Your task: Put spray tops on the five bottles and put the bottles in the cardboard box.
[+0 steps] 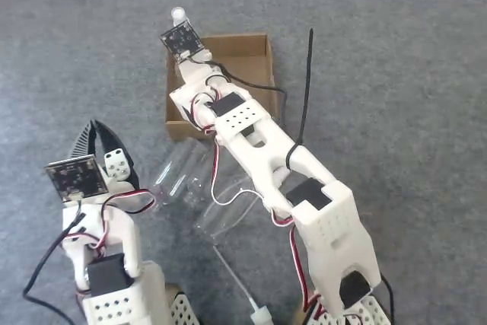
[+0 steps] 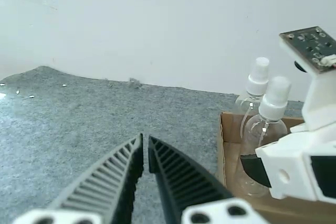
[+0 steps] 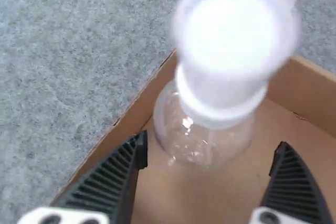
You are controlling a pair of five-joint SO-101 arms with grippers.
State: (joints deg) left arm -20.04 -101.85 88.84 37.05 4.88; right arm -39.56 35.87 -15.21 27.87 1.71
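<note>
2 capped bottles (image 2: 261, 129) upright in the cardboard box (image 2: 227, 145); right gripper (image 3: 210, 145) apart around 1; left gripper (image 2: 146, 139) together

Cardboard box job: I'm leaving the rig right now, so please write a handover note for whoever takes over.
Left claw: shut, empty, over the table, away from the cardboard box.
Right claw: open, straddling a capped bottle upright in the box, fingers clear of it.
Done: two capped bottles stand in the box.
Left: clear bottles, at least two, lie on the table between the arms; a loose spray top lies near the right arm's base. Cap them, then box them.
</note>
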